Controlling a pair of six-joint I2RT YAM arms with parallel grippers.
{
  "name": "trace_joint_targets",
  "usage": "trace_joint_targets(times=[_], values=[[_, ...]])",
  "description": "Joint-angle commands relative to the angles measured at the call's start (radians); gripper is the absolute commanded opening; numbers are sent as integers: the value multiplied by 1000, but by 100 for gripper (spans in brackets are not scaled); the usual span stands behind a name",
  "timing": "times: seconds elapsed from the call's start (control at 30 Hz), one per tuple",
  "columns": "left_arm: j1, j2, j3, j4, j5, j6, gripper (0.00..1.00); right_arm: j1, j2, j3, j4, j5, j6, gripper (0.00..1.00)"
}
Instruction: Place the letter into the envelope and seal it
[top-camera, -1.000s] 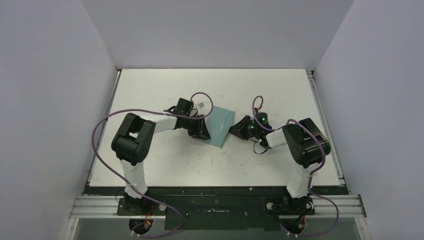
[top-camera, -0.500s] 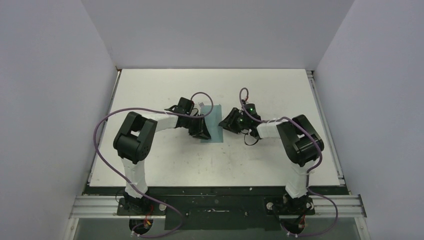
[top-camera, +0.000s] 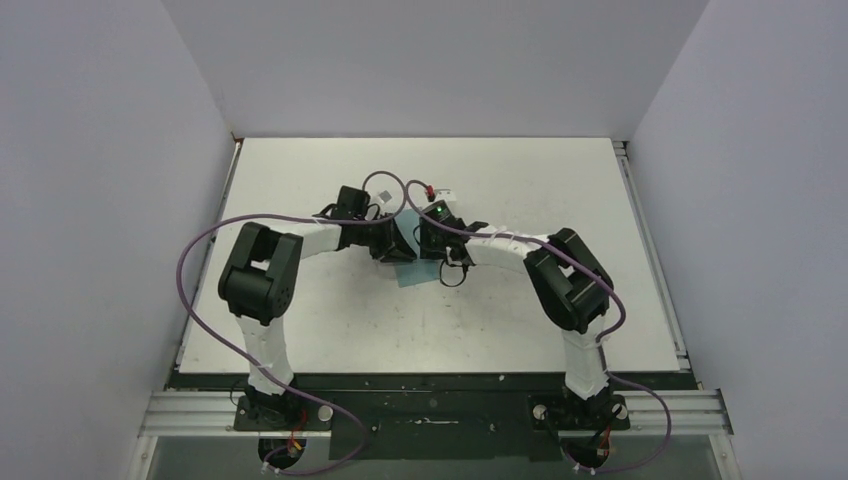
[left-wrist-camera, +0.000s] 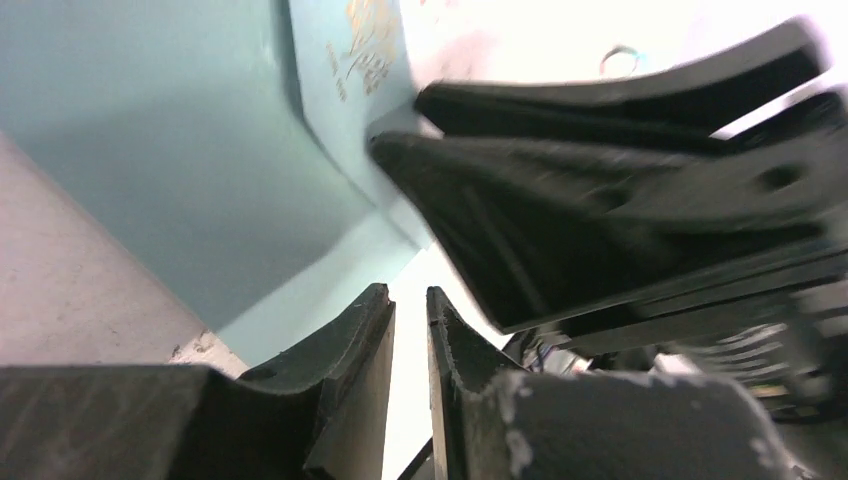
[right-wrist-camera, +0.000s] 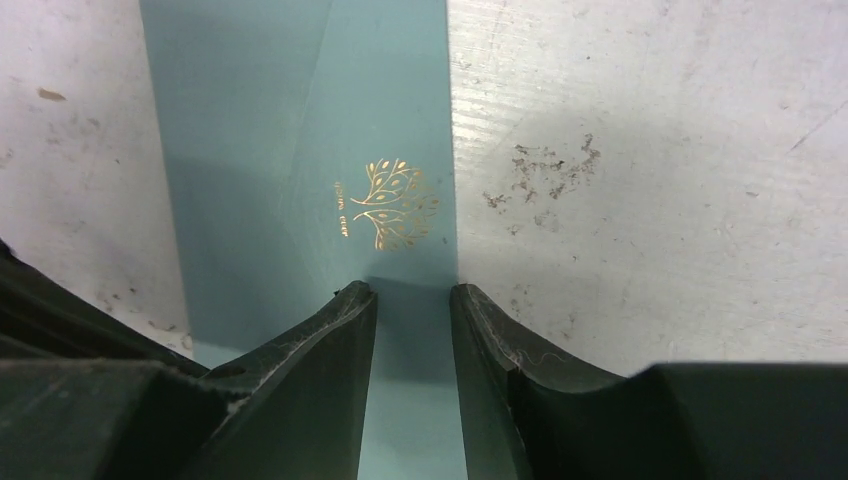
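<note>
Black and scuffed, the left gripper (left-wrist-camera: 408, 295) shows its jaws a narrow slit apart, empty, beside the envelope (left-wrist-camera: 180, 130), a smooth matte teal paper rectangle lying on the white table (top-camera: 300, 170) between both grippers. A gold tree emblem (right-wrist-camera: 388, 203) is stamped near its straight edge, where the right gripper (right-wrist-camera: 412, 290) stands, jaws apart over the paper.

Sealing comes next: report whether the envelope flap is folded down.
Folded down, apparently: the flap lies on the envelope, its slanted edge beside the gold emblem. Sealed: cannot tell.

Robot lab cell: plain walls (top-camera: 100, 150), scuffed white table (top-camera: 520, 170) w/ alu rail (top-camera: 450, 412).
</note>
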Motion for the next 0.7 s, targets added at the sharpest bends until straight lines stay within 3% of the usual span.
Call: trace_joint_targets(times=[0.0,0.2,0.37,0.67], values=[[54,-73,54,161,39,-102,17,42,51,-12,-170,189,-150,37],[87,1,147,180,-8,-104,17,56,29,-104,-103,217,-323,43],[75,120,264,229,22,-110,17,51,-9,-175,-32,130,-459,42],[32,305,429,202,44,-89,16,15,-47,-206,-22,-33,-508,38]])
